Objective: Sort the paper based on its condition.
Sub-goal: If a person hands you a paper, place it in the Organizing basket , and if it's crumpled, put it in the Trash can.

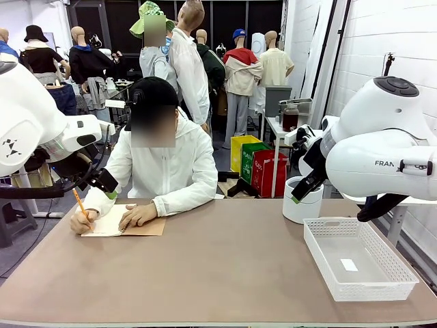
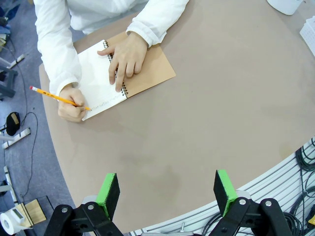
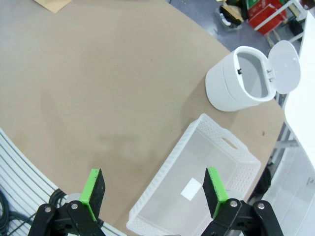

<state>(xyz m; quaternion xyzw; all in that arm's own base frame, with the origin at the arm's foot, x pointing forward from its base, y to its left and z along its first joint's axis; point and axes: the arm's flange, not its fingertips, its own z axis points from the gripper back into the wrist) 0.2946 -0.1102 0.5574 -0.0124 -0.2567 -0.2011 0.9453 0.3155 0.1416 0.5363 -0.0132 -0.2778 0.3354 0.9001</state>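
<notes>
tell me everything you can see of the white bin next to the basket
The white bin is a smooth, plastic-looking oval tub standing upright on the brown table near its edge. Its hinged lid is flipped open to one side, and the visible interior looks empty. It sits close to the white basket with a gap between them; nothing touches it.

At the far edge of the table [image 1: 218, 273], towards its left corner, a person [image 1: 171, 164] (white jacket) holds an orange pencil [image 1: 79, 201] in the right hand [image 1: 83, 221], the left hand [image 1: 140, 215] resting on an open notebook [image 1: 147, 228]. A white basket [image 1: 375, 288] sits by the right edge, with a white bin [image 1: 304, 210] behind it.
</notes>
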